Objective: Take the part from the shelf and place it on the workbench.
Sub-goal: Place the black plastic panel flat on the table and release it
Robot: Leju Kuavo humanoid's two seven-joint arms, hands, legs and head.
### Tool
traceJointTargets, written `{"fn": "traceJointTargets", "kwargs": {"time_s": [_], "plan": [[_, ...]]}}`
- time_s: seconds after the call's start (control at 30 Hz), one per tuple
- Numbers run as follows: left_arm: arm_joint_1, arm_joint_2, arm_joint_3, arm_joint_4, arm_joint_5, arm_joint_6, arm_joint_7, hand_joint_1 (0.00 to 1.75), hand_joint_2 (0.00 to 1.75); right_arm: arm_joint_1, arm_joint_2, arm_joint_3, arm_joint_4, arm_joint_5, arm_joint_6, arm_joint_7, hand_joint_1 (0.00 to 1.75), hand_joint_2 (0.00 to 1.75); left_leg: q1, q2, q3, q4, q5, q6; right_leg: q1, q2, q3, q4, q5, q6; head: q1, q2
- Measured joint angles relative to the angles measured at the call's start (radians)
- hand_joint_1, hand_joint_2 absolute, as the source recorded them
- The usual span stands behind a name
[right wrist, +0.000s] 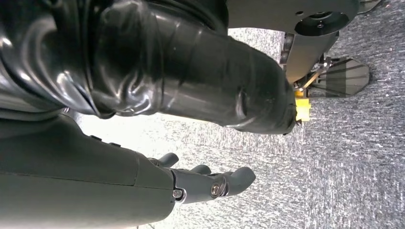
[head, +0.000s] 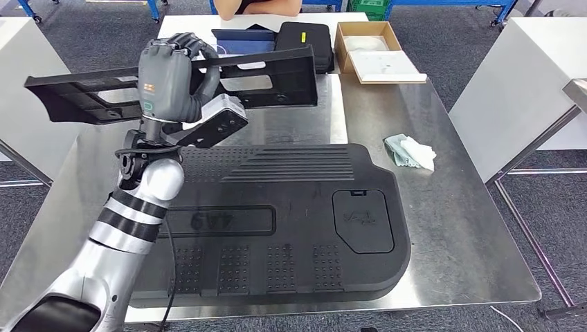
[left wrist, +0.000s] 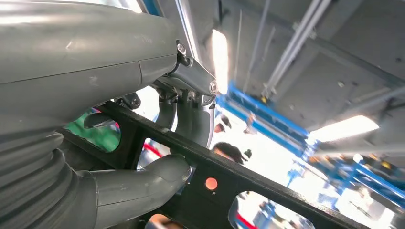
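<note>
From the head view I count one steel workbench (head: 450, 228) in front of me, and on it one large black moulded panel (head: 291, 228) lying flat, taking up most of the near half of the top. My left hand (head: 169, 72) is raised above the far left part of the bench with its fingers wrapped around one long black frame part (head: 277, 76), which it holds roughly level in the air, clear of the bench surface; the part reaches out to both sides of the hand. In the left wrist view I see the thumb (left wrist: 143, 179) pressed under a bar of that same frame part (left wrist: 248, 183) and darker fingers (left wrist: 191, 112) curled over it from the other side. My right hand (right wrist: 205, 183) hangs by my side over grey carpet (right wrist: 344, 157), fingers loosely apart and holding nothing. On a white table behind the bench I count one black case (head: 304, 41), and further back on the bench one open cardboard box (head: 367, 45) with a white sheet inside, and, near the right edge, one crumpled pale cloth (head: 412, 152). One person (head: 256, 5) is at the far end of the bench, arms only partly in frame.
</note>
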Motion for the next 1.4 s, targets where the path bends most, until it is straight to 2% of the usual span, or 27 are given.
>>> {"fn": "traceJointTargets", "kwargs": {"time_s": [0.37,0.63,1.03,1.4], "plan": [[0.119,-0.027,-0.077,-0.009,0.079,0.012,-0.032,1.75,1.75,0.000,0.004,-0.003,0.000,0.004,-0.004,0.000,0.00,0.00,0.001,0.000,0.000,-0.001,0.000,0.000,0.000,0.000,-0.001,0.000,0.000,0.000,0.000,0.000],[0.151,-0.033,-0.095,0.007,0.100,0.017,-0.038,1.75,1.75,0.000,0.006,-0.008,0.000,0.016,-0.005,0.000,0.00,0.00,0.001,0.000,0.000,-0.001,0.000,0.000,0.000,0.000,-0.001,0.000,0.000,0.000,0.000,0.000],[0.192,-0.080,-0.113,0.180,0.146,0.061,-0.077,1.75,1.75,0.000,0.012,-0.025,0.000,0.037,-0.005,0.000,0.00,0.00,0.001,0.000,0.000,-0.001,0.000,0.000,0.000,0.000,-0.001,0.000,0.000,0.000,0.000,0.000],[0.146,-0.162,-0.171,0.382,0.079,0.067,-0.026,1.75,1.75,-0.001,0.017,-0.026,0.000,0.069,-0.001,0.000,0.00,0.00,0.001,0.000,0.000,-0.001,0.000,0.000,0.000,0.000,-0.001,0.000,0.000,0.000,0.000,0.000]]}}
